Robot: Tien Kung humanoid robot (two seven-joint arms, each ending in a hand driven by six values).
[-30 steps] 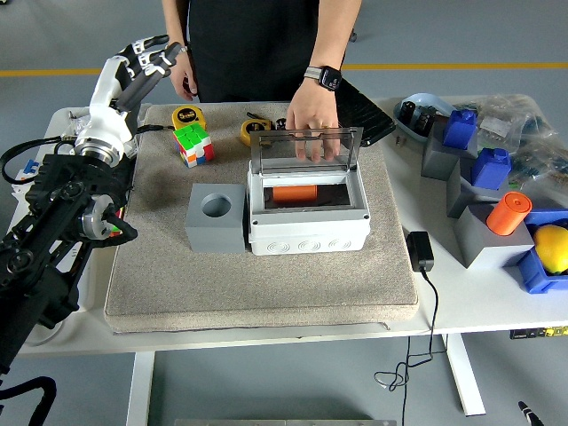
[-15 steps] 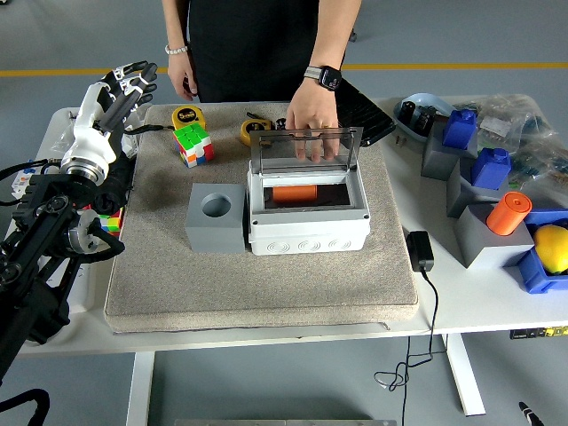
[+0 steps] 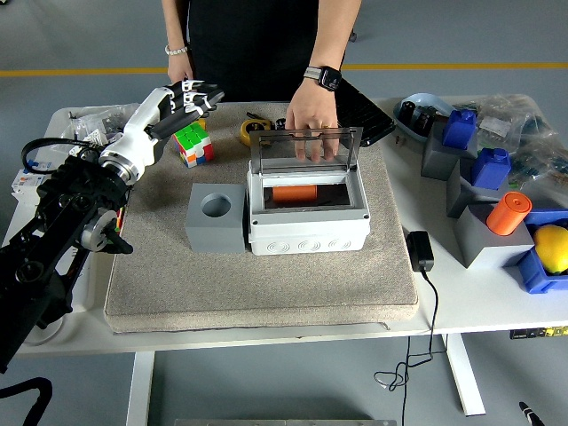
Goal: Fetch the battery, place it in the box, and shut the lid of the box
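An orange battery [image 3: 295, 193] lies inside the white box [image 3: 308, 224] at the middle of the mat. The box's clear lid [image 3: 305, 150] stands upright, and a person's hand [image 3: 311, 129] rests on its far side. My left hand [image 3: 184, 100] hovers open over the back left of the mat, above the coloured cube [image 3: 193, 144], well left of the box. It holds nothing. A grey block [image 3: 216, 217] with a round hole sits just left of the box.
A yellow tape measure [image 3: 251, 131] lies behind the box. A black adapter [image 3: 420, 250] and cable sit at the mat's right edge. Grey and blue holders [image 3: 484, 173], an orange cylinder [image 3: 508, 213] and a yellow ball [image 3: 552, 246] crowd the right side.
My left hand swung right and forward from the table's left edge to above the coloured cube. The person's hand stays at the lid.
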